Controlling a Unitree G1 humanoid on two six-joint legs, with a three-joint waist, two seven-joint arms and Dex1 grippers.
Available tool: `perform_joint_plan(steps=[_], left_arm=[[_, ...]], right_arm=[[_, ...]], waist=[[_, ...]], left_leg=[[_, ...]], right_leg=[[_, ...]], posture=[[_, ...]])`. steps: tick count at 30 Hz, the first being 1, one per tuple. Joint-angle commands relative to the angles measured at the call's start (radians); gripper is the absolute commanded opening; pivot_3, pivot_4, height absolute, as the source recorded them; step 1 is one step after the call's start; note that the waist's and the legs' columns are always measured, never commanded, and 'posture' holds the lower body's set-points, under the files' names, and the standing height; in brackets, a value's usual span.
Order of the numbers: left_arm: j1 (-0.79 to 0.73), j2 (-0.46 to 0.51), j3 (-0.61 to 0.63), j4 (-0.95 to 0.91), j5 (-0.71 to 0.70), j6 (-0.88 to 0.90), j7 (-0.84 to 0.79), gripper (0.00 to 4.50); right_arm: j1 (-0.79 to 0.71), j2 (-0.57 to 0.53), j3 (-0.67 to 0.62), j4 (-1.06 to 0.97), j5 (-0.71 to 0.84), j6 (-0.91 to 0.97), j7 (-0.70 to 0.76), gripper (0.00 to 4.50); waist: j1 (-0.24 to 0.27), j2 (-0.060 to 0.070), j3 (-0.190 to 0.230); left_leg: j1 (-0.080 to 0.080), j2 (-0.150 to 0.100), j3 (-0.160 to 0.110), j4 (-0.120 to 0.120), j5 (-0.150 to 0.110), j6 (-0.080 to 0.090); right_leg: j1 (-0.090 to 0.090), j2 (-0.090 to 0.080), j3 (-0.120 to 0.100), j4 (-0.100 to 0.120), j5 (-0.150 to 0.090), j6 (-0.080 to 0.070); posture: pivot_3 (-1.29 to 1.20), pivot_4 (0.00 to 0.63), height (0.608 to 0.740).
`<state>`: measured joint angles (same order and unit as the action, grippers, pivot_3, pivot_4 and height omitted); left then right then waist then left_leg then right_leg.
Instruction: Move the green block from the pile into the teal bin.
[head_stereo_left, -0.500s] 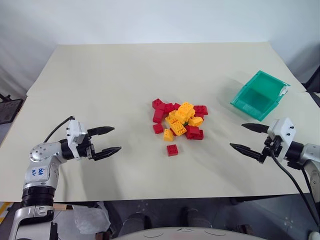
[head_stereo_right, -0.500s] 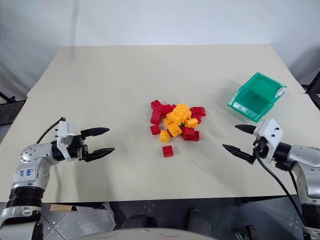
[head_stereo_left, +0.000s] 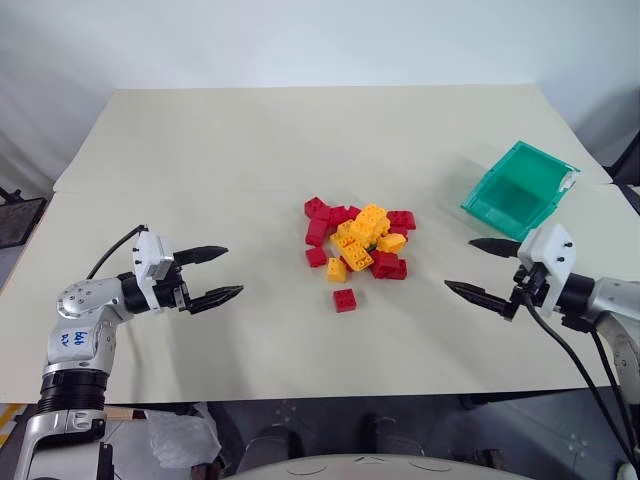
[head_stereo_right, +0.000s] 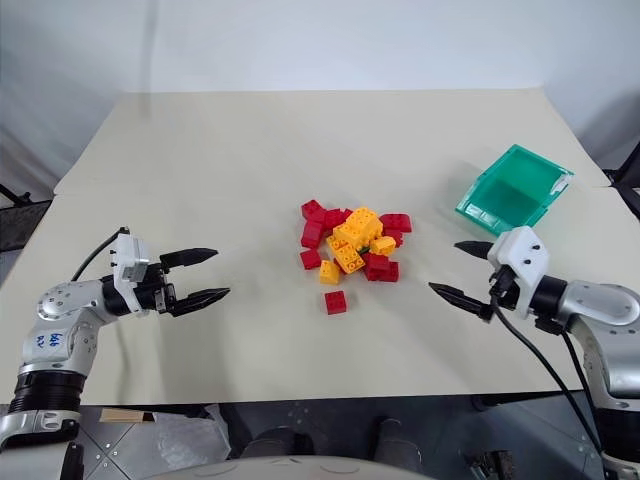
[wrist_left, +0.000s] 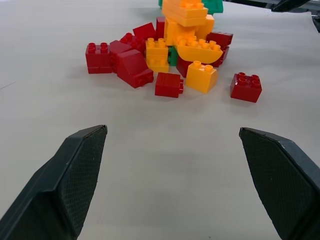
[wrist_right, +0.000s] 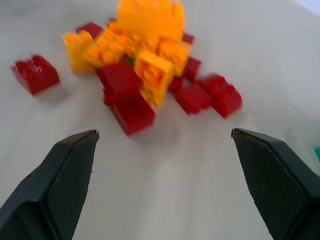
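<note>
A broad cream table (head_stereo_left: 250, 150) stretches out ahead of me, two sheets meeting along a faint seam. Behind it rises a plain pale wall (head_stereo_left: 300, 40). Off my left edge, a dark stand (head_stereo_left: 15, 215) pokes in beside it.

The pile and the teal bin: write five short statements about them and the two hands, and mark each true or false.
1. The green block sits buried among red and yellow bricks of the pile. True.
2. The teal bin already holds the green block. False: the bin is empty.
3. The right hand is open and holds nothing. True.
4. The left hand is shut on a red brick. False: it is open and empty, short of the pile.
5. One lone red brick lies apart from the pile. True.
</note>
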<state>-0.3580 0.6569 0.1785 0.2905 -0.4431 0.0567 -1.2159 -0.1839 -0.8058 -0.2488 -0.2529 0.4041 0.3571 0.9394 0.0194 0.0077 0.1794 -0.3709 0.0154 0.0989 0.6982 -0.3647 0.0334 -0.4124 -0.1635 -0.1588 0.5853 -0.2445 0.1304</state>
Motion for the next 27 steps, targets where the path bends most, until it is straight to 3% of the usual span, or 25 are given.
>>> perform_joint_plan(steps=[1,7,12,16,27], left_arm=[[-0.031,0.003,-0.002,-0.031,-0.011,-0.007,-0.016,4.5],[-0.064,-0.008,-0.006,-0.045,-0.04,0.026,-0.049,4.5],[-0.092,-0.037,0.004,-0.042,-0.058,0.002,-0.058,4.5],[-0.108,-0.031,0.001,-0.03,-0.071,0.02,-0.099,4.5],[-0.152,-0.018,-0.006,-0.024,-0.089,0.117,-0.15,4.5]], right_arm=[[-0.042,0.03,-0.004,-0.153,0.072,0.104,-0.096,3.84],[-0.186,0.113,0.145,-0.374,0.203,0.441,-0.288,1.83],[-0.274,0.231,0.316,-0.376,0.186,0.568,-0.405,0.06],[-0.354,0.334,0.459,-0.257,0.095,0.593,-0.482,0.02],[-0.437,0.474,0.606,-0.035,-0.064,0.533,-0.523,0.02]], waist=[[0.0,0.0,0.0],[0.0,0.0,0.0],[0.0,0.0,0.0],[-0.008,-0.001,0.0],[-0.03,-0.001,0.0]], left_leg=[[0.0,0.0,0.0,0.0,0.0,0.0],[0.0,0.0,-0.001,0.0,0.0,-0.001],[-0.001,-0.001,-0.001,0.0,0.0,-0.001],[-0.001,-0.001,-0.001,0.001,0.0,-0.001],[-0.001,-0.001,0.001,0.0,0.0,-0.001]], right_leg=[[0.0,0.0,0.0,0.0,0.0,0.0],[0.0,0.0,0.0,0.001,0.0,0.0],[-0.001,0.0,-0.001,0.001,0.0,0.0],[-0.001,0.0,-0.001,0.001,0.0,0.0],[-0.001,0.001,-0.001,0.002,0.0,0.0]], posture=[[0.0,0.15,0.74],[0.0,0.15,0.74],[0.0,0.15,0.74],[0.0,0.15,0.74],[0.0,0.15,0.74]])
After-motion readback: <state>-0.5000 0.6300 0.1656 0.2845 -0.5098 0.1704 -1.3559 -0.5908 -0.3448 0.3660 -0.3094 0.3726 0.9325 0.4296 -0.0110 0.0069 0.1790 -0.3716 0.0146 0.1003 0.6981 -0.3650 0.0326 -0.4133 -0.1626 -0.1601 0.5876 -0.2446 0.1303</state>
